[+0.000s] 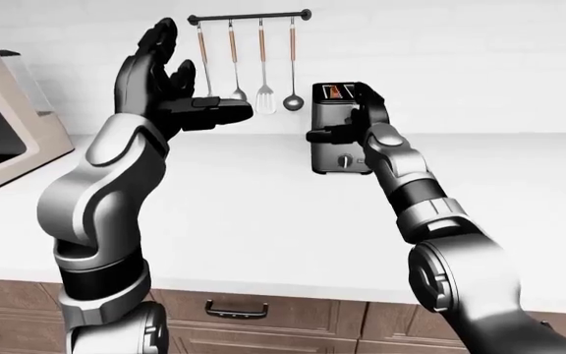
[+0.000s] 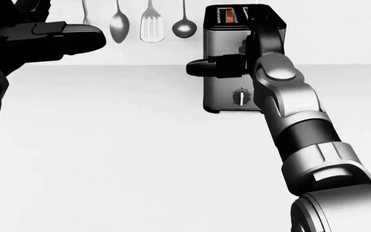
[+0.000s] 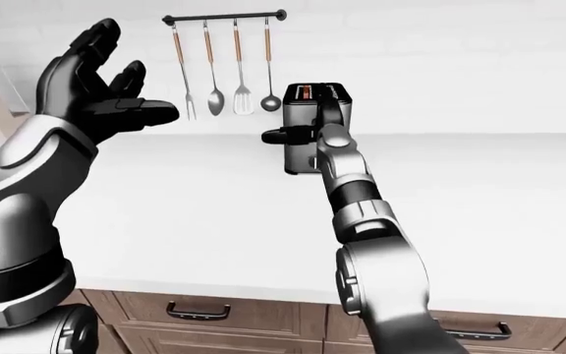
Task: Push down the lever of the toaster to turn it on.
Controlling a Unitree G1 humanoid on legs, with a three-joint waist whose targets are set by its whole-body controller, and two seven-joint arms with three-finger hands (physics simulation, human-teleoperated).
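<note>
**My right hand is at the toaster**

The toaster (image 2: 227,63) stands on the white counter (image 1: 263,214) by the wall. My right hand (image 2: 237,60) touches its side; I cannot tell its grip. My left hand (image 1: 160,81) is up, fingers spread.

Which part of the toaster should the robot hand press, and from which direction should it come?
Probably the lever on the toaster face above the knob. It is hidden behind the right robot hand, so its exact spot cannot be told. It slides downward, so come from above with one finger across it.
</note>
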